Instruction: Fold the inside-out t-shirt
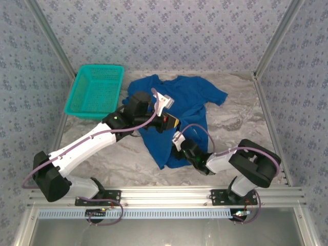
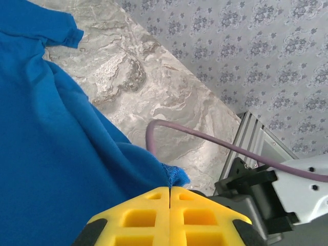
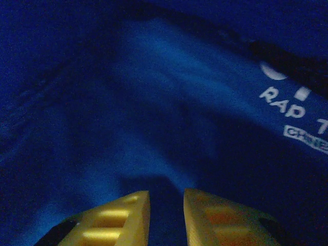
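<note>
The royal-blue inside-out t-shirt (image 1: 190, 100) lies spread across the middle of the marble table, its near hem lifted and bunched. My left gripper (image 1: 172, 123) reaches over the shirt's middle. In the left wrist view its yellow jaws (image 2: 169, 188) are pressed together with a blue hem corner (image 2: 179, 177) pinched at the tips. My right gripper (image 1: 177, 139) pokes in at the near hem. In the right wrist view it (image 3: 166, 193) is surrounded by dark blue cloth (image 3: 154, 102). A ridge of that cloth runs into the narrow gap between its jaws. Pale print letters (image 3: 292, 110) show at right.
A teal mesh basket (image 1: 95, 89) stands at the back left, beside the shirt's sleeve. Patterned walls and metal posts close in the table. The right arm's body (image 2: 266, 189) and its purple cable (image 2: 205, 138) sit close to my left gripper.
</note>
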You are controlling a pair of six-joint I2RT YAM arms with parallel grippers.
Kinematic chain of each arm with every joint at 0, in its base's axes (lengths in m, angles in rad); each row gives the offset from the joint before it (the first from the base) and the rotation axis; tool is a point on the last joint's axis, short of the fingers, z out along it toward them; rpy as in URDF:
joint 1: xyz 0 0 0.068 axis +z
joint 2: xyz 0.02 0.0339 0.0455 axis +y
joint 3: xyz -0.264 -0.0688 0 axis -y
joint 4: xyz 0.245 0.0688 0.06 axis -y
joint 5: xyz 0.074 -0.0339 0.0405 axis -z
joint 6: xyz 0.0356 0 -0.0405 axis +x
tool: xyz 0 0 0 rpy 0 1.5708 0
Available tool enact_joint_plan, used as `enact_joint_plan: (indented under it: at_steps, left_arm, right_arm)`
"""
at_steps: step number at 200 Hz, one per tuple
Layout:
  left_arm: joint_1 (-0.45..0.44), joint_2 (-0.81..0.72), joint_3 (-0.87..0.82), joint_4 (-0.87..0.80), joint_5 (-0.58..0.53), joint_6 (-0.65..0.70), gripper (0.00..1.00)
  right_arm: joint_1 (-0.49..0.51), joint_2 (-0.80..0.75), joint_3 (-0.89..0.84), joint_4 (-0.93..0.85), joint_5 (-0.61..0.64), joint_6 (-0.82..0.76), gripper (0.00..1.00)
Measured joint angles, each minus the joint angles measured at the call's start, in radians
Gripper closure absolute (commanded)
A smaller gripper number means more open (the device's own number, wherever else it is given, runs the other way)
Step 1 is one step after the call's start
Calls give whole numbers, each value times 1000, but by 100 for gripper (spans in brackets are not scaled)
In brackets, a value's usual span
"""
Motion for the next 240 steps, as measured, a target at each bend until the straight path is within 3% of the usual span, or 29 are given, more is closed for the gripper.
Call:
enact_joint_plan:
  at_steps: [51, 113, 162, 240]
  left_arm:
    - [0, -15, 5, -6, -2, 3, 100]
    - [-16, -70, 82, 23, -6, 4, 100]
    - [-75, -38, 172, 39, -49, 34, 100]
    - [-94, 21, 193, 18, -132, 90, 100]
  right_arm:
    - [-17, 145, 166, 41, 33, -5, 72]
    - [-125, 284, 304, 64, 64, 55, 70]
    - [-109, 328, 420, 55, 64, 54, 66]
    - [-53, 393, 517, -63, 31, 113, 61]
